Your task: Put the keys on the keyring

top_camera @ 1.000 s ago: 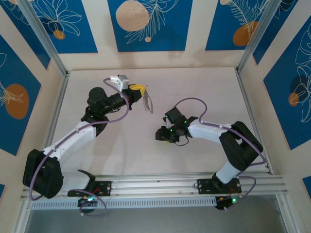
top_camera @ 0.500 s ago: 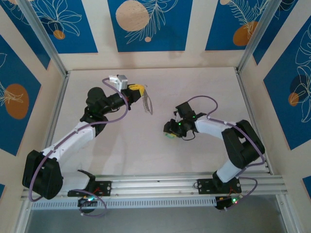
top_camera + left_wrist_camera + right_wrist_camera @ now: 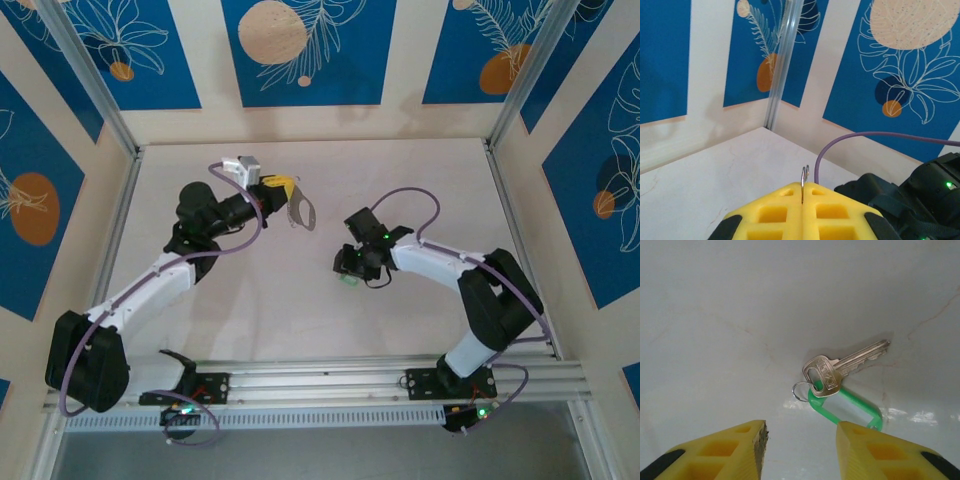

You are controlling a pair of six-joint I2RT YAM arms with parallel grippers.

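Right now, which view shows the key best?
The right wrist view: the key lies flat on the table, whole, silver blade and green tag clear, just ahead of the open right end effector. The top view shows the key as a green speck beneath that end effector.

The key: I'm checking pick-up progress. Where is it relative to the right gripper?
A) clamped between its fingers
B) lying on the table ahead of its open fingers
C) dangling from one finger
B: the key lies flat on the table beyond the right gripper, whose fingers stand apart with nothing between them.
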